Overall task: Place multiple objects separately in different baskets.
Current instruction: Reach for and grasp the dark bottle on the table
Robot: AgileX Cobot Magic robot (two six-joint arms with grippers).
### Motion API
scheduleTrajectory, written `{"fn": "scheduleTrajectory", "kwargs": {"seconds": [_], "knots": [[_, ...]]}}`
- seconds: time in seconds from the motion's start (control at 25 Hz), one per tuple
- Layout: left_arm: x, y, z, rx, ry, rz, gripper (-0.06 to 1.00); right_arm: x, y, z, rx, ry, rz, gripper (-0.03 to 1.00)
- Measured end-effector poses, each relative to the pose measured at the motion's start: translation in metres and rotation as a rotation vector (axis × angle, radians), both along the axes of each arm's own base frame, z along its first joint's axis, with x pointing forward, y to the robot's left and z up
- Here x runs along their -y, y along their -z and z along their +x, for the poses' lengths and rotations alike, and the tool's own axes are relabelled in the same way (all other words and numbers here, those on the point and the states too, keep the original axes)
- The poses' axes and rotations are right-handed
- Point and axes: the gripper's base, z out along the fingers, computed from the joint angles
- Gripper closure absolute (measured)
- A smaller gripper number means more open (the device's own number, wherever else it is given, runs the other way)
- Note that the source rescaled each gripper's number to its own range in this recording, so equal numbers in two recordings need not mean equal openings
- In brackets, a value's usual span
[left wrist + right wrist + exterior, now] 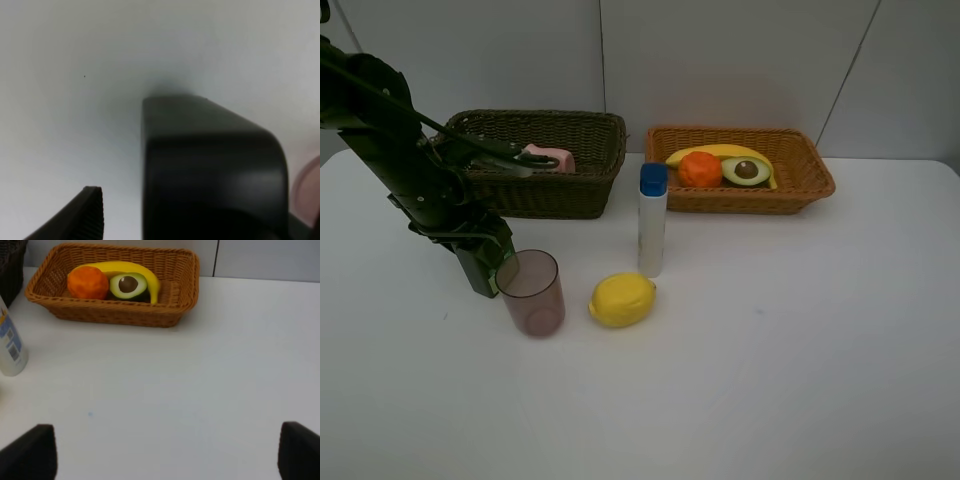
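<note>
The left pincer [498, 268] hangs low over the white bench [770, 380] at the rim of the pinkish tumbler [532, 292]. Its jaws are closed partway, with a dark boxy object grasped between them. The tumbler stands upright just beside it. Past the tumbler, on the side away from the pincer, lies the lemon [622, 299], and near that stands the tall white blue-capped bottle [652, 220]. Behind this pincer, the dark basket [570, 190] holds the small pink bottle [550, 158]. The right pincer [167, 455] is released and wide, gripping nothing. Well ahead of it, the orange-tan basket [112, 317] holds the orange [88, 282], the banana [130, 267] and the halved avocado [128, 285].
</note>
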Motion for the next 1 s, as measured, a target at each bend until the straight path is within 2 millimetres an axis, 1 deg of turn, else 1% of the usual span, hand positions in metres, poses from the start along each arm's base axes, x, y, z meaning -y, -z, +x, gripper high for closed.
{"fn": "scheduleTrajectory", "kwargs": {"seconds": [1.0], "knots": [[0.0000,0.0000,-0.0027,-0.034,0.003,0.001,0.19,0.0000,0.0000,0.0000,0.000,0.000,0.000,0.07]]}}
